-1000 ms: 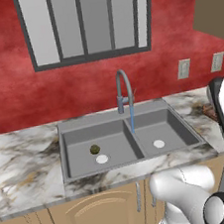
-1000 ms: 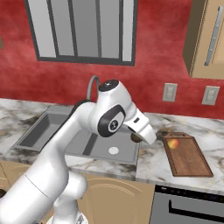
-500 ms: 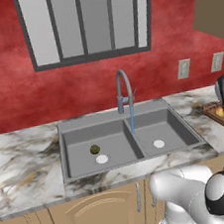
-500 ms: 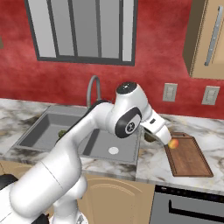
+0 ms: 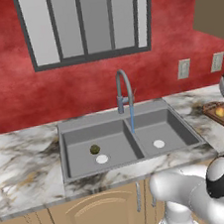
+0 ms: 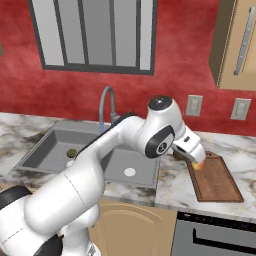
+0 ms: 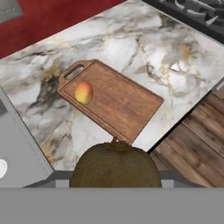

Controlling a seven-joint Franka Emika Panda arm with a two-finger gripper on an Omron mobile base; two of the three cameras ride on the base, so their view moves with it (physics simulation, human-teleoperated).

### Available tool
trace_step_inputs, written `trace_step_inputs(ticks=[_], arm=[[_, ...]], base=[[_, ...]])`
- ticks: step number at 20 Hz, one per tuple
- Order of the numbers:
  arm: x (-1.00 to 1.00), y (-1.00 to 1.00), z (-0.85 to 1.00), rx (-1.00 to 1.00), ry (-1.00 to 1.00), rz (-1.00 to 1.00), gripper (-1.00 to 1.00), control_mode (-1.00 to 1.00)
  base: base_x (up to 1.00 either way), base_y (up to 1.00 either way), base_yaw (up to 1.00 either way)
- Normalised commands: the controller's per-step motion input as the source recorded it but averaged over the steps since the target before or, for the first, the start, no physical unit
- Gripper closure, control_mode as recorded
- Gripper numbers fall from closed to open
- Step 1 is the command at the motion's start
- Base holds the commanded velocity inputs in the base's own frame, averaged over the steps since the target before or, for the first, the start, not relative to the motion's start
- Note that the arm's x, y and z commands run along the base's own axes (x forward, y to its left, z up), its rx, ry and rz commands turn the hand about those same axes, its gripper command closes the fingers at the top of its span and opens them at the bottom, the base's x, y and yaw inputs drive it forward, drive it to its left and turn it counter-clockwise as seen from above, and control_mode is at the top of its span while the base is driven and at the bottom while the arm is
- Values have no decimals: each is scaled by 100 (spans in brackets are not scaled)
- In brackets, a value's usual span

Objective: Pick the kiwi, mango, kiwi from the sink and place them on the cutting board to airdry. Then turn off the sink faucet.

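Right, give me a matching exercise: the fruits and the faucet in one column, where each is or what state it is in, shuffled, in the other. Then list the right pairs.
Things:
1. mango
2. green kiwi
3. brown kiwi
4. faucet

Places or states:
A. in the left basin of the sink
B. held in the hand
C. running water
D. lying on the board

Pairs: 1-D, 2-A, 3-B, 4-C

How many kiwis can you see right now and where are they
2. The olive-green kiwi lies in the sink's left basin beside the drain. The brown kiwi is in the gripper, above the counter near the cutting board.
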Motion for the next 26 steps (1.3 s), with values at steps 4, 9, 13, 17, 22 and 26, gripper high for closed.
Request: trace_step_inputs(ticks=[4,9,13,17,22,26], arm=[[14,-21,-8,4,0,6,100,-100],[13,-22,-19,3,0,5,100,-100],[16,-22,-24,2,0,5,100,-100],[19,-22,-23,1,0,4,100,-100],[22,-18,-24,0,0,4,100,-100],[23,-16,-26,0,0,4,100,-100]], base=[[0,0,0],[0,0,0],[0,0,0],[0,0,0],[0,0,0],[0,0,0]])
